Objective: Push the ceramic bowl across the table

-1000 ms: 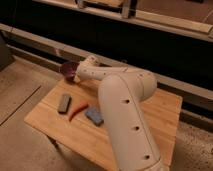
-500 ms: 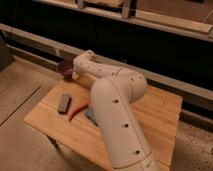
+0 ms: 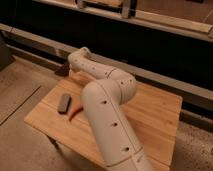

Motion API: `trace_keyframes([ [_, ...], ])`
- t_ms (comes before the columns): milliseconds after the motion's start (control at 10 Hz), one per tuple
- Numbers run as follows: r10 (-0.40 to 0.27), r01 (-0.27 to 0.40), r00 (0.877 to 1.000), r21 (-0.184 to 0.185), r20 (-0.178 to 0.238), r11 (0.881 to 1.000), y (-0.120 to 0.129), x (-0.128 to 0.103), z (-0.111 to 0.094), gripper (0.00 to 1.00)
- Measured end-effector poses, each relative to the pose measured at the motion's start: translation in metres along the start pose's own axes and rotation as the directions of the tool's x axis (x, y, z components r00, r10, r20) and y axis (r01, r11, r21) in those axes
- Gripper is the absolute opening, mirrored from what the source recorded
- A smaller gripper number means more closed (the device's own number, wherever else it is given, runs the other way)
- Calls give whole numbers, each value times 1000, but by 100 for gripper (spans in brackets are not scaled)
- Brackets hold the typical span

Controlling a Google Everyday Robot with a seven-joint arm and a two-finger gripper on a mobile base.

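Ceramic bowl (image 3: 61,70) lies at table's (image 3: 152,112) far-left corner beside the tool (image 3: 69,65), whose state cannot be told.

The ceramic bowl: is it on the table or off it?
Cannot tell: the ceramic bowl sits at the table's far edge, half hidden by the gripper beside it.

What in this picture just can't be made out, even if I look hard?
Camera view:
- The gripper, at the table's far left corner: mostly hidden behind the arm; contact with the ceramic bowl cannot be told.
- The ceramic bowl: only a dark part shows beside the arm.
- The red curved thing: one end runs behind the arm; too blurred to identify.
- The table's middle: covered by the arm.
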Motion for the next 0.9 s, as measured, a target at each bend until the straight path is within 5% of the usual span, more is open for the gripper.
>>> trace_keyframes([
  [300,-29,28,999,-23,-34,999,7,-9,7,65],
  [900,-27,26,999,-23,-35,999,6,-7,7,65],
])
